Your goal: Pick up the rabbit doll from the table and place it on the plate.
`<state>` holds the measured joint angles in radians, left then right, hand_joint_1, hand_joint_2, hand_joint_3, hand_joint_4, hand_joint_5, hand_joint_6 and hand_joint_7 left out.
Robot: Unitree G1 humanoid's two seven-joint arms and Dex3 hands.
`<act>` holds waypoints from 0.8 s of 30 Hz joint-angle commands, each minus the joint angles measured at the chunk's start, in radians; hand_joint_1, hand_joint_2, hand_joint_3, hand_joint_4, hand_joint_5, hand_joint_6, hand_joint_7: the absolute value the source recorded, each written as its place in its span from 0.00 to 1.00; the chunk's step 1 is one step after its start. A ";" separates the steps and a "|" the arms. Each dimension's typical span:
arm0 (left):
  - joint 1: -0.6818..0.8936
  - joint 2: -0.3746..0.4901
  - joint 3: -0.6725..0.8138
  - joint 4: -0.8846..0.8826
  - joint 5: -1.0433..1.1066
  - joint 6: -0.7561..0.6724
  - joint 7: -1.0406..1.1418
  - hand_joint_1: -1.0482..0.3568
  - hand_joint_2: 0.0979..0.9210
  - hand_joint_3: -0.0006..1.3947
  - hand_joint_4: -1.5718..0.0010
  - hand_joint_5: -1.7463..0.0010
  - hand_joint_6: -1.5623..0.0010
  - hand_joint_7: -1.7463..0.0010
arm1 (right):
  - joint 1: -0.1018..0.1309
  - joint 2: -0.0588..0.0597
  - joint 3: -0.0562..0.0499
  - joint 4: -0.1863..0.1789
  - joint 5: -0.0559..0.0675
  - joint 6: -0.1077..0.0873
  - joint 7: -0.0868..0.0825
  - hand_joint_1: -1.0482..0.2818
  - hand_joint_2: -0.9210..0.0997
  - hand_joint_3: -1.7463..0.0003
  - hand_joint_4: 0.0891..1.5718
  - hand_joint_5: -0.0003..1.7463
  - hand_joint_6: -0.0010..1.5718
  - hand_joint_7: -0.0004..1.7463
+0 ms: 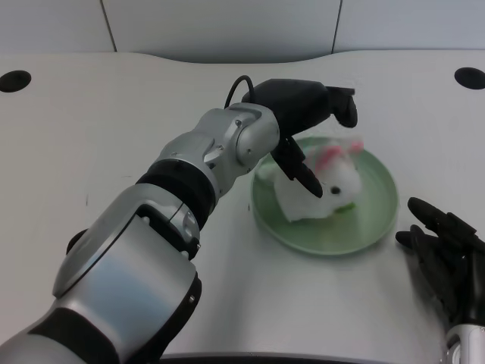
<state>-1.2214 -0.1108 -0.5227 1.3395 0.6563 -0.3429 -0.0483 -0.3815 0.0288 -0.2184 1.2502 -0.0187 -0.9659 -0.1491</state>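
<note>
A: Silver left forearm fills the near foreground, reaching up and across to the round pale-green plate [371, 220]. Black many-fingered left robot hand [307, 129] sits over the plate's back-left part.

B: Holding anything?

A: Can't tell for sure. One finger lies down across the front of the soft white rabbit doll with pink ears [333, 178], others arch above it. Contact looks likely, but whether it grips or has let go isn't clear.

B: Where's the doll?

A: On the plate, left of centre, body resting on the dish. My guess: the hand hovers like that because placement is basically done and release is the step in hand.

B: Orientation?

A: Lying down, long axis roughly left-to-right with a slight upward tilt to the right. Head and pink ears toward the right-rear; dark eye faces the camera.

B: Anything else?

A: Plate rests on the white surface [91, 136]. Idle right robot hand [447, 250] just beside the plate's right rim.
</note>
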 commanded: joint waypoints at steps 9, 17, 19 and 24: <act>-0.024 0.022 -0.028 0.003 0.021 0.039 0.006 0.00 0.98 0.01 1.00 1.00 1.00 1.00 | 0.008 -0.020 -0.009 0.008 0.010 -0.008 0.003 0.57 0.00 0.84 0.42 0.48 0.60 0.01; 0.020 0.118 0.079 -0.026 -0.080 -0.063 0.005 0.00 1.00 0.02 1.00 1.00 1.00 1.00 | 0.009 -0.015 -0.029 0.001 0.052 -0.005 0.070 0.58 0.00 0.83 0.40 0.48 0.58 0.00; 0.036 0.145 0.115 -0.035 -0.117 -0.092 -0.018 0.00 1.00 0.03 1.00 1.00 1.00 1.00 | 0.009 -0.019 -0.023 -0.002 0.036 -0.008 0.050 0.58 0.00 0.83 0.40 0.48 0.59 0.00; 0.141 0.246 0.226 -0.076 -0.246 -0.187 -0.103 0.00 1.00 0.04 1.00 1.00 1.00 1.00 | 0.004 -0.024 -0.030 0.004 0.045 0.003 0.058 0.57 0.00 0.82 0.41 0.48 0.59 0.00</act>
<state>-1.1223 0.1039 -0.3170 1.2759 0.4343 -0.5042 -0.1267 -0.3820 0.0217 -0.2421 1.2513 0.0187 -0.9679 -0.0892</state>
